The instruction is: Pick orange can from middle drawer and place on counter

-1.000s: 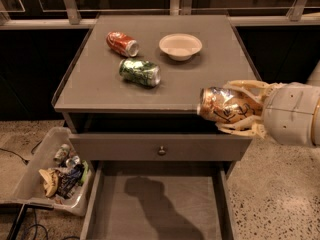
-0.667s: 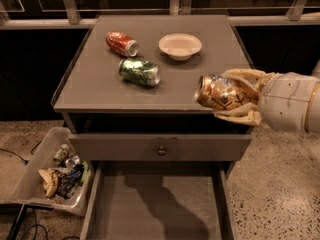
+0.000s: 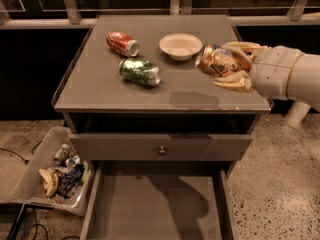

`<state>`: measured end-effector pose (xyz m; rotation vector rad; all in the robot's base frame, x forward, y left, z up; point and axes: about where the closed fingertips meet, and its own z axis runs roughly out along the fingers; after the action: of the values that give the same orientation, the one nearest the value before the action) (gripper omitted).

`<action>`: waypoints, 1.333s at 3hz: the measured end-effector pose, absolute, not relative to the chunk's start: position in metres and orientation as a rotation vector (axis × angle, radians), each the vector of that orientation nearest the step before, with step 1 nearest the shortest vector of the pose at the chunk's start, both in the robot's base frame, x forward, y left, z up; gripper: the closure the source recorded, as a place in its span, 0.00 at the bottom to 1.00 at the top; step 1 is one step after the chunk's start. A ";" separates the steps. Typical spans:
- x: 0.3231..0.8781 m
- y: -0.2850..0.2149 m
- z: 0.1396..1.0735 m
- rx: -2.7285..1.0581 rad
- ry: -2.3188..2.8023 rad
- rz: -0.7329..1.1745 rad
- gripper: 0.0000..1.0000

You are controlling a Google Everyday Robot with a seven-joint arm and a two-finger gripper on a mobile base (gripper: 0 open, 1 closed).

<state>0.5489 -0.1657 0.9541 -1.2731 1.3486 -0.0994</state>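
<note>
The orange can [image 3: 217,61] has been carried inward from the counter's [image 3: 100,84] front edge; it is now held above the counter, just right of the bowl [image 3: 181,46], clamped sideways in the gripper [image 3: 228,64] — only lowering and release are judged left; the bowl is empty; the drawer [image 3: 155,209], well below the bowl, stands open and bare; the bin [image 3: 30,179] — lower left of the bowl — is filled with scrap.

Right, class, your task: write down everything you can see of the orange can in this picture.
The orange can is a small coppery orange-brown soda can, seemingly metal, with pale markings and a shiny silver end turned towards the left of the view. It lies tilted on its side in the air, clamped in the tan gripper, above the counter near its right edge as seen. Its shadow falls on the counter below; only the gripper touches it.
</note>
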 end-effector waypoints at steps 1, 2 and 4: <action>0.587 -0.161 0.941 -1.259 1.394 -0.081 1.00; 0.627 -0.158 0.921 -1.258 1.456 -0.056 1.00; 0.681 -0.168 0.889 -1.172 1.586 0.024 1.00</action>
<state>0.6810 -0.1676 0.8885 -1.1720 1.5858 0.0242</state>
